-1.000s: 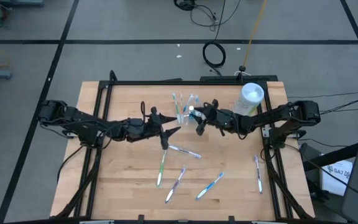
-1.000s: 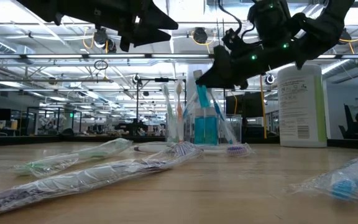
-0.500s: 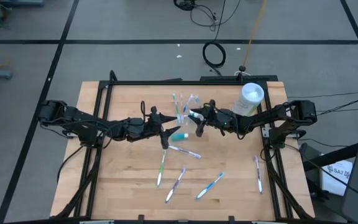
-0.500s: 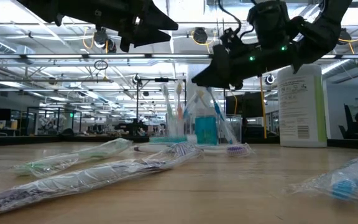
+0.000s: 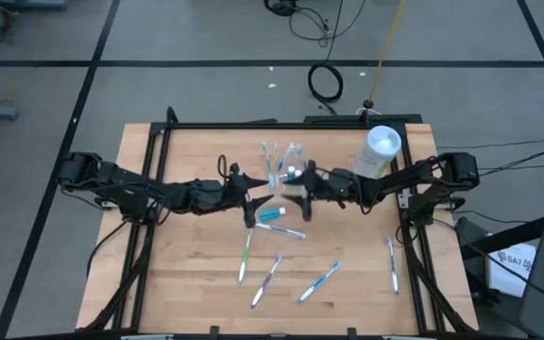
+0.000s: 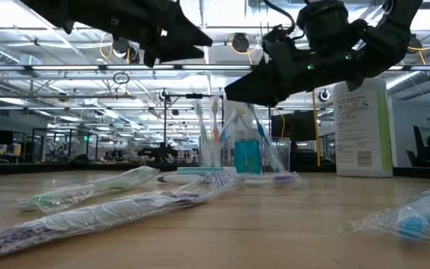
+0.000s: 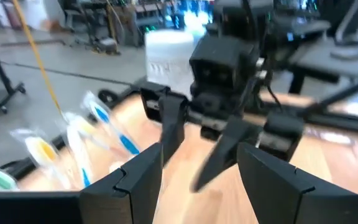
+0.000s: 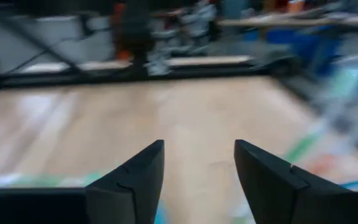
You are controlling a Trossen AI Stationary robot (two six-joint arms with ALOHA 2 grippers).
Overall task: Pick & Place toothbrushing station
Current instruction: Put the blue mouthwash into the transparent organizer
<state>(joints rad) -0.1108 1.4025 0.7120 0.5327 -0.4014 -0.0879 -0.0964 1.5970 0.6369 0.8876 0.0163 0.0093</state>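
The clear cup (image 5: 281, 168) stands at the table's far middle with several wrapped toothbrushes upright in it; the low view shows the cup (image 6: 246, 153) below my right gripper. A teal tube (image 5: 272, 213) lies flat on the wood just near of the cup. Several wrapped toothbrushes (image 5: 246, 255) lie loose on the near half. My left gripper (image 5: 258, 196) hovers open left of the cup, above the tube. My right gripper (image 5: 302, 194) hovers open right of the tube, its fingers (image 8: 135, 177) with nothing between them.
A tall white container (image 5: 382, 149) stands at the far right, close behind my right arm. More wrapped toothbrushes lie near the front (image 5: 317, 281) and by the right edge (image 5: 392, 263). A black frame (image 5: 149, 189) borders the table.
My right gripper has let go of the teal tube it held above the table. The tube has fallen and now lies flat near the cup. The gripper has opened wider, turned about and shifted a little toward the table's left.
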